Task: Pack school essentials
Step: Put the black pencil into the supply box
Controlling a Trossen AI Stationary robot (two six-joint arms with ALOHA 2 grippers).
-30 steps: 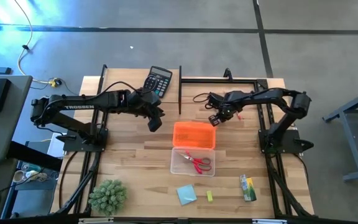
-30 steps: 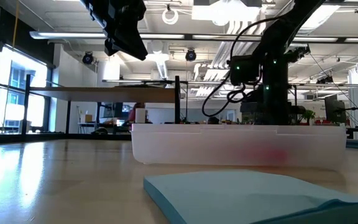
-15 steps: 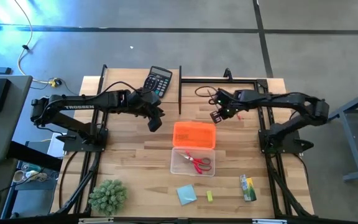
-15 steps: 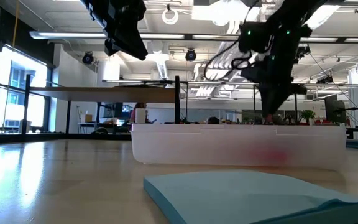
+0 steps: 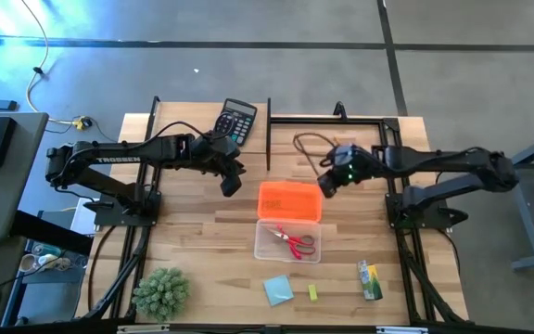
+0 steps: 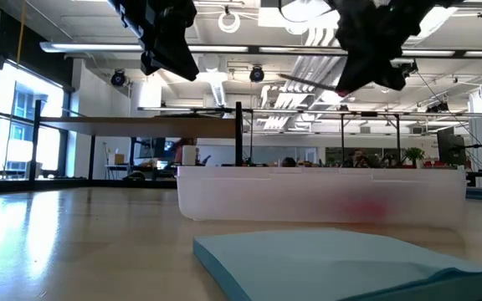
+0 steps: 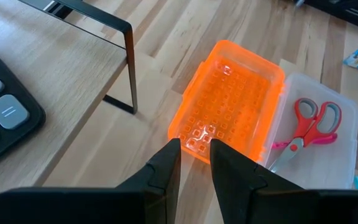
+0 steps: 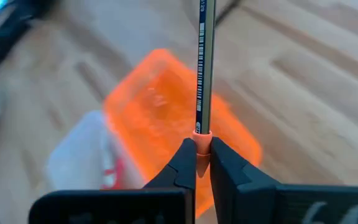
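My right gripper [image 5: 326, 184] hangs above the far right corner of the orange lid [image 5: 290, 200], shut on a thin pencil [image 8: 202, 62]. In the low view the pencil [image 6: 308, 82] juts out of the gripper, high above the table. The clear box [image 5: 269, 249] stands just in front of the lid, and red-handled scissors [image 5: 296, 241] lie flat in it. My left gripper [image 7: 194, 152] hovers over bare wood off the lid's far left corner, its fingers a narrow gap apart with nothing between them. A light-blue notepad [image 5: 278, 290], a yellow block [image 5: 311, 292] and a green-yellow packet [image 5: 370, 280] lie flat near the front edge. My right gripper pinches the pencil at its orange-collared end [image 8: 202, 133] between its two fingers. The fingers slant downward, and the pencil sticks out from the fingertips at an angle to them. The pencil is lifted clear of the table, over the orange lid.
A black calculator [image 5: 235, 121] lies at the far edge, left of a black metal frame [image 5: 269, 130]. A spiky green plant [image 5: 160, 292] stands at the near left corner. Bare wood lies between the plant and the box.
My right gripper has risen well above the table with the pencil and tipped from pointing steeply down to slanting, ending over the orange lid's far right corner. The pencil has come up clear with it. The right arm's elbow has moved farther out past the table's right edge.
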